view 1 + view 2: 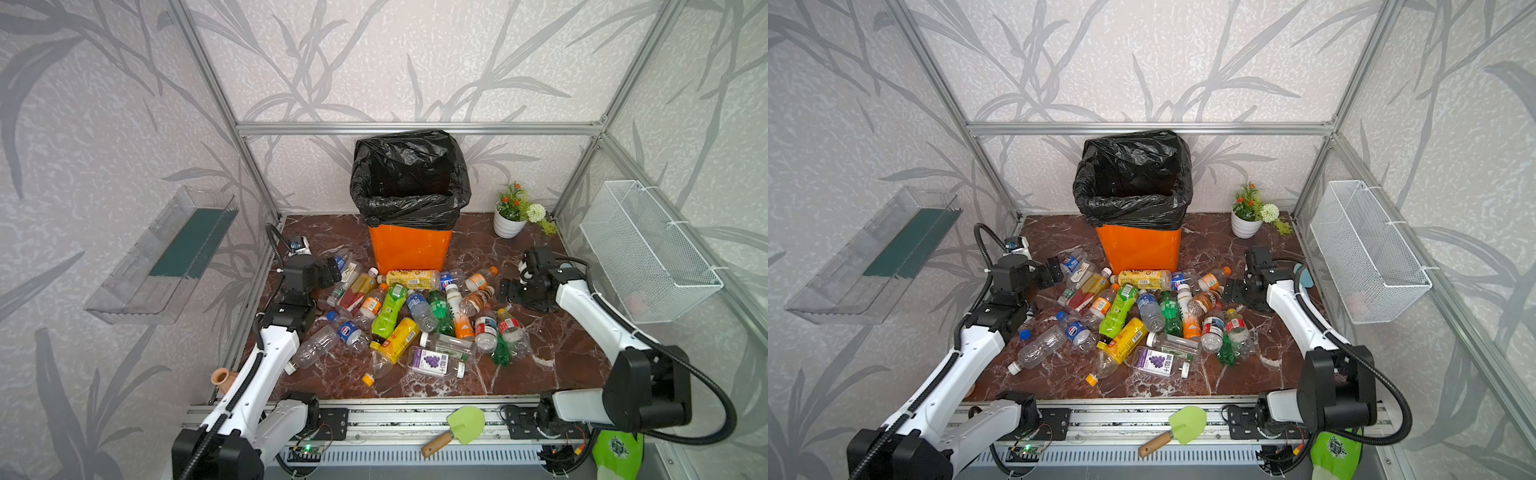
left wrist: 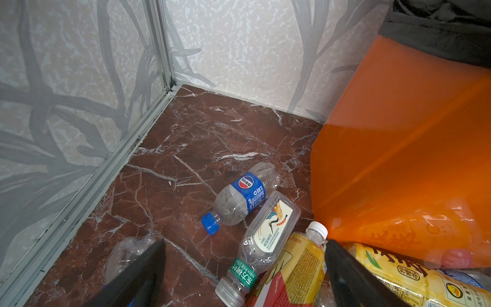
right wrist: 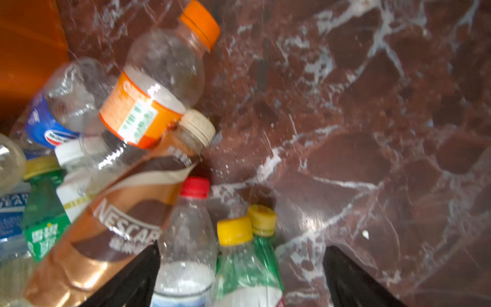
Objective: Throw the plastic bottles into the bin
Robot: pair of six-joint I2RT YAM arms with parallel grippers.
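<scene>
The bottles [image 1: 419, 311] lie in a loose heap at the centre of both top views, on the floor [image 1: 548, 357] just below the bin [image 1: 409, 249], which stands upright in the upper middle against the back wall. Its dark inside shows no bottle, so the task looks barely begun, though the depth of the bag is hidden. The step in hand appears to be the reach for a pick. The left gripper [image 2: 244, 243] hovers high at the left edge of the heap, jaws spread wide and empty, with the neck of a flat clear bottle [image 2: 268, 234] and a yellow-label bottle [image 2: 295, 265] between its fingers. The right gripper [image 3: 242, 246] is at the right edge of the heap, also wide open and holding nothing, over a red-capped bottle [image 3: 186, 239] and a yellow-capped green bottle [image 3: 239, 263]. Each arm probably needs to settle on a single bottle, lower around its body and close. Overlapping neighbours make a clean grip on just one harder. The lift must then clear the bin's tall rim before release.
</scene>
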